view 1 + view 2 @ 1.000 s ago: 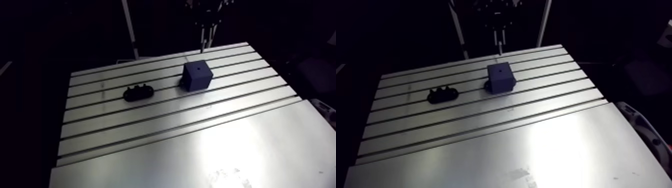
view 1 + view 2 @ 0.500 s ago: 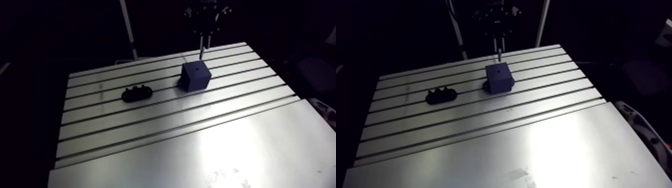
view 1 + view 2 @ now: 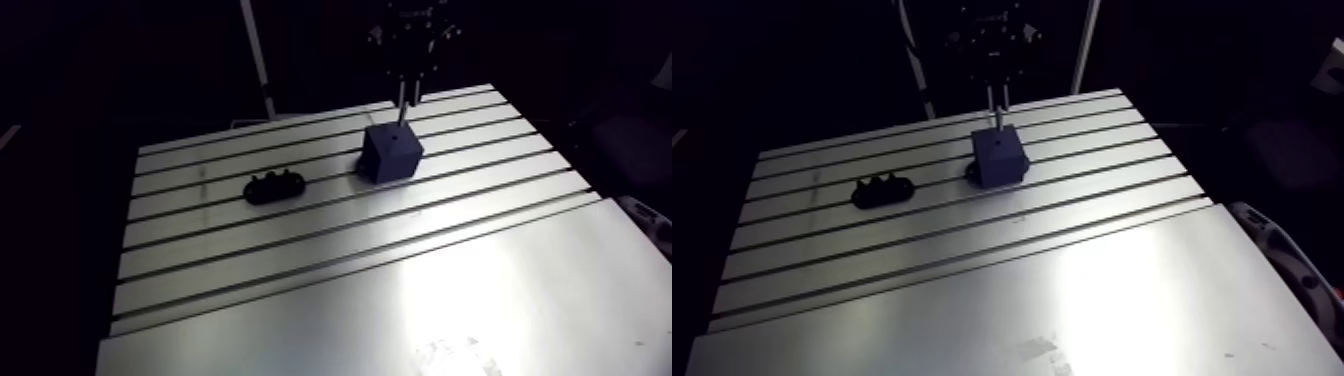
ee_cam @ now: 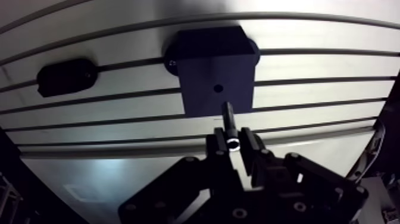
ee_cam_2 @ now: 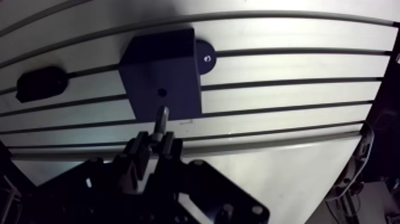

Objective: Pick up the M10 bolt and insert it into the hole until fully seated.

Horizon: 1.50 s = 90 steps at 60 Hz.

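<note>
surface (image 3: 400, 290): we see a slotted aluminium top, with dark grooves running across its far part and a plain plate nearer the camera.
block (image 3: 392, 155): a dark cube stands upright on the far grooves, and a round foot (image 5: 205, 56) shows at its base on one side.
hand (image 4: 233, 143): it comes down from above near the far edge of the surface, pointing straight down over the block. Its two fingers are narrowed and clamped on the M10 bolt.
holder (image 3: 276, 186): a low black oval piece with small bumps on top lies flat on the grooves. It is well apart from the block and off to the side of the hand.
M10 bolt (image 4: 228, 119): its head end is gripped between the fingers and its shank hangs upright. The tip is over the block's top face; we cannot tell whether it touches.
hole (image 4: 218, 88): a small round opening in the block's top face, just ahead of the bolt's tip in the wrist view.
</note>
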{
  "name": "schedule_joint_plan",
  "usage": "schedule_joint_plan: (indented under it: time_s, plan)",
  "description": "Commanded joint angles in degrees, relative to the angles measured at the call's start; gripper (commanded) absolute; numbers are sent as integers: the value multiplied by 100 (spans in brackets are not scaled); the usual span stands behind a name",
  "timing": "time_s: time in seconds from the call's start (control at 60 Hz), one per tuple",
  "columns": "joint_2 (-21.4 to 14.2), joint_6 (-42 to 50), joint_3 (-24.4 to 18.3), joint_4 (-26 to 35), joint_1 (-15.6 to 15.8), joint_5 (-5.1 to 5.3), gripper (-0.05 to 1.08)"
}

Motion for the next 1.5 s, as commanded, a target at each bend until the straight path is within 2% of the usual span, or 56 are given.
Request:
schedule_joint_plan:
  time_s: [0.017, 1.5]
  plan:
    - [0, -2, 25, -23, 10, 7, 108]
    - [140, 7, 60, -67, 19, 7, 108]
